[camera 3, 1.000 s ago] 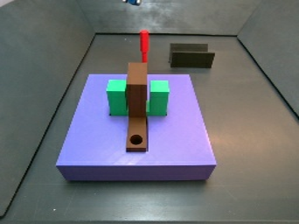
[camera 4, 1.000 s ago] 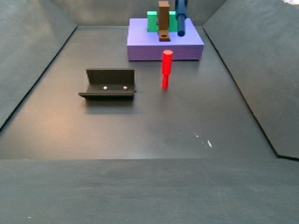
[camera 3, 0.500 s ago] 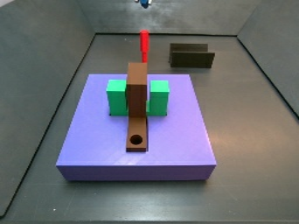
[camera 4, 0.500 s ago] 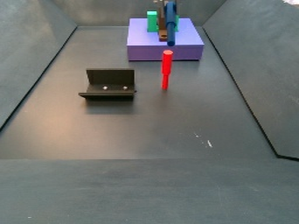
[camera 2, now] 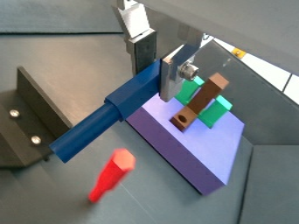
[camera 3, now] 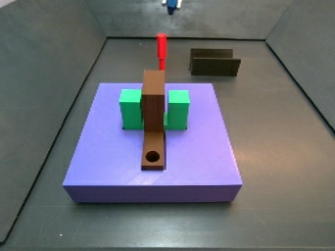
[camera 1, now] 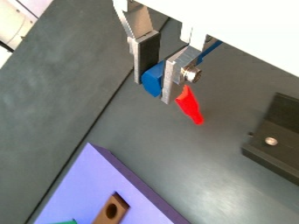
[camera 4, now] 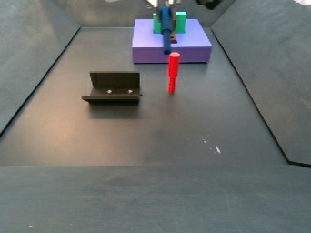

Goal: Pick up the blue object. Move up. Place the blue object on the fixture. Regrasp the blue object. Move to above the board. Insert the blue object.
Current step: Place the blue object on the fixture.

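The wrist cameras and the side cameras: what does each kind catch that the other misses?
Only a wrist view shows the fingers clamping the blue object. Only a side view shows the whole board with its brown bar and green blocks; there the gripper is barely visible at the picture's edge. Both kinds show the red peg, the fixture and the board.

My gripper (camera 3: 171, 5) barely shows at the far top edge, a bit of blue in it. Below sits the board (camera 3: 105, 167) with green blocks (camera 3: 131, 109) and brown bar (camera 3: 155, 123). The red peg (camera 3: 163, 48) stands behind it, the fixture (camera 3: 215, 63) to the far right.
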Tool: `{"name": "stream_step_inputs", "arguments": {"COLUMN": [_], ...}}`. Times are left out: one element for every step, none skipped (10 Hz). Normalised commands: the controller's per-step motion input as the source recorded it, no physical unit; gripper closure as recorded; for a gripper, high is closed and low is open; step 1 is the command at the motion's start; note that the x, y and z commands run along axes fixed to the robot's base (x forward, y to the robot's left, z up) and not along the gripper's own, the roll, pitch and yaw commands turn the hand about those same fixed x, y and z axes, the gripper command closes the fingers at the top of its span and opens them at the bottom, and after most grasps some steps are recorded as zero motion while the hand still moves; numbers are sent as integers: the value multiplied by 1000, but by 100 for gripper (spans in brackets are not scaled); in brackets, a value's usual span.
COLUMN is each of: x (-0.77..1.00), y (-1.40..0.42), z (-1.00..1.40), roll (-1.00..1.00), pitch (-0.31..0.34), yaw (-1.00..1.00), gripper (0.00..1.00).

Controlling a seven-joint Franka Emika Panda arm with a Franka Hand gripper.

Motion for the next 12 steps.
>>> {"name": "stream_step_inputs", "arguments": {"x": [431,811,851,849,957,1000,1000,1000,1000,780,517,400], "y": [0,0,0,0,0,0,6,43,49,40,74,69], "z": [-129,-469,-460,-443,-377,-186,-103,-77,-369,-560,-417,-223], "roll": [-400,-460,-431,-343,-177,-69,-26,0,0,0,0,0], "pitch": [-183,-469,-517,-560,-460,-251,-100,17,46,-49,-31,0], "yaw": [0,-3,0,0,0,0,0,0,-100,-189,-114,-71], "gripper": [100,100,100,100,100,100,100,100,100,100,100,100]}}
